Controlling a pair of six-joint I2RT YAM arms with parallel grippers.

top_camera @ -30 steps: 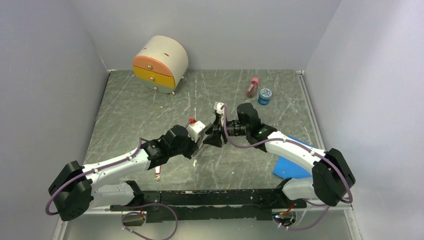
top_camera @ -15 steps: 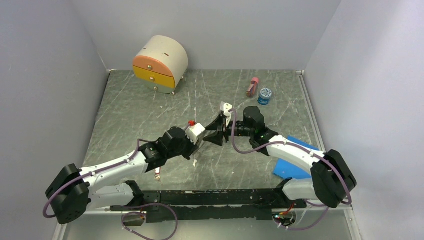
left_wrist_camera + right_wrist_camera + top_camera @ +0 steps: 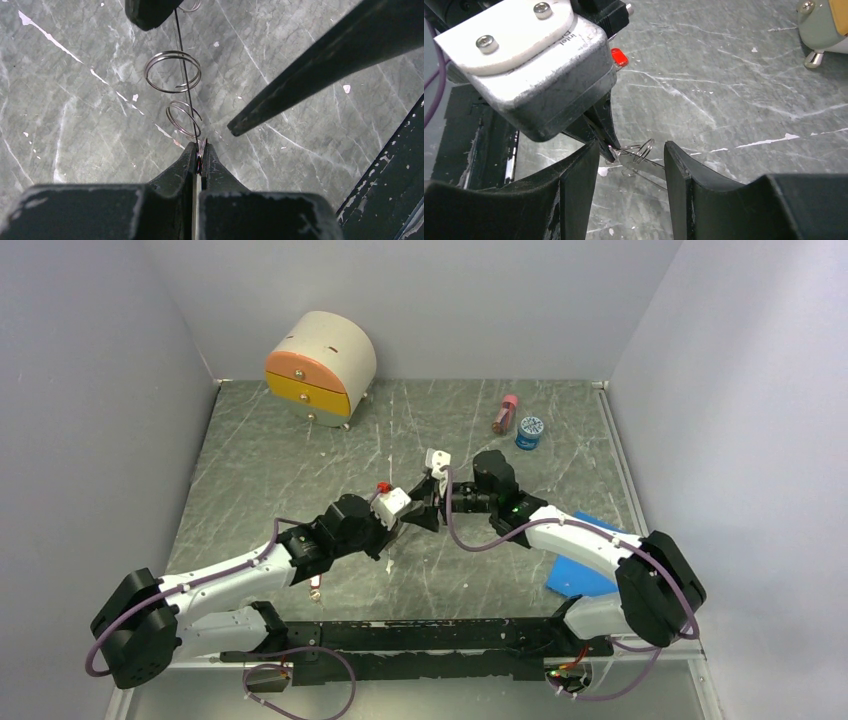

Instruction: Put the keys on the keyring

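Note:
My left gripper (image 3: pixel 198 150) is shut on the thin dark wire of the keyring (image 3: pixel 186 85), which runs away from the jaw tips. Three small silver split rings (image 3: pixel 172 71) hang along that wire. My right gripper (image 3: pixel 631 150) stands open around the left jaw tips and the wire, touching neither. In the top view both grippers meet mid-table, the left (image 3: pixel 410 517) just below the right (image 3: pixel 428 502). One key's red tag (image 3: pixel 619 57) shows behind the left wrist. What looks like another key (image 3: pixel 316 588) lies on the table by the left arm.
A domed box with orange drawers (image 3: pixel 320 368) stands at the back left. A pink bottle (image 3: pixel 505 414) and a blue-lidded jar (image 3: pixel 530 431) stand at the back right. A blue sheet (image 3: pixel 585 565) lies under the right arm.
The right wrist twisted half a second ago and has turned back, and the right gripper has shifted left, closer around the left jaw tips. The left arm has barely moved.

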